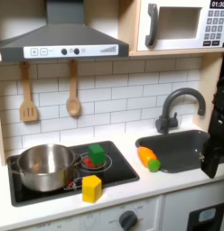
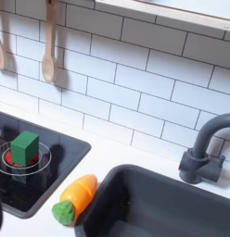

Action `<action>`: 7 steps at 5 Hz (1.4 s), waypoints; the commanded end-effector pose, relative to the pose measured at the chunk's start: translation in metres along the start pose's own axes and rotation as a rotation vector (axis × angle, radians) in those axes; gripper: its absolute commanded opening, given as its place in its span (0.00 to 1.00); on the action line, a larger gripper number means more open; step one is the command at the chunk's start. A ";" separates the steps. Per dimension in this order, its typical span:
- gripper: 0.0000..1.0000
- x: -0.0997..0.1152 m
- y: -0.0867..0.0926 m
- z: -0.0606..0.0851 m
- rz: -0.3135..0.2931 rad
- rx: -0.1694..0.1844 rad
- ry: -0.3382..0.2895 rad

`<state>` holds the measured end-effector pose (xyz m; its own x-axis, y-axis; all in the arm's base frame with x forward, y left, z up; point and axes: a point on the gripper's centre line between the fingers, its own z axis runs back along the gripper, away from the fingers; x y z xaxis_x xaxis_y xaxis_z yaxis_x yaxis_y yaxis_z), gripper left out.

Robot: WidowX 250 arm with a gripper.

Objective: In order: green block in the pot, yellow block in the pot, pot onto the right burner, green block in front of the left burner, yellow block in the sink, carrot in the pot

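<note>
Currently, setting: toy kitchen with a white bench (image 1: 51, 213), a black two-burner cooktop (image 1: 118, 170) and a dark sink (image 1: 182, 144) at the first exterior view's right.
Pot: round shiny steel pot (image 1: 43, 167) sits on the burner at the first exterior view's left; nothing visible inside from this angle.
Green block: small bright green cube (image 1: 97, 154) rests on the red-ringed burner at the first exterior view's right, well apart from the pot; in the second exterior view the cube (image 2: 24, 147) stands upright in the middle of the ring.
Yellow block: small bright yellow hexagonal prism (image 1: 91, 189) stands at the front edge of the cooktop, just beside the pot and nearer the camera than the green cube.
Carrot: short orange toy carrot with a green end (image 1: 149, 159) lies on the bench strip between cooktop and sink; in the second exterior view (image 2: 74, 199) its green end points toward the camera.
Gripper: black arm (image 1: 217, 126) hangs at the first exterior view's right edge over the sink; cannot tell whether the gripper is open or closed.
Backdrop: two wooden utensils (image 1: 51, 95) hang on the white tile wall; dark curved faucet (image 2: 208, 148) behind the sink.
</note>
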<state>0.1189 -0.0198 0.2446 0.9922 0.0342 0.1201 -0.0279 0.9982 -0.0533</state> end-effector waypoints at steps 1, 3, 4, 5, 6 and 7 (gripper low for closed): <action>1.00 0.000 0.000 0.000 0.000 0.000 0.000; 1.00 0.026 0.041 -0.008 0.065 0.039 -0.019; 1.00 0.032 0.046 -0.009 0.064 0.039 -0.032; 1.00 0.043 0.057 -0.010 0.077 0.064 -0.037; 1.00 0.053 0.063 -0.008 0.080 0.062 -0.058; 1.00 0.059 0.066 -0.009 0.093 0.065 -0.051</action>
<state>0.1782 0.0469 0.2389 0.9782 0.1210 0.1689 -0.1224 0.9925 -0.0024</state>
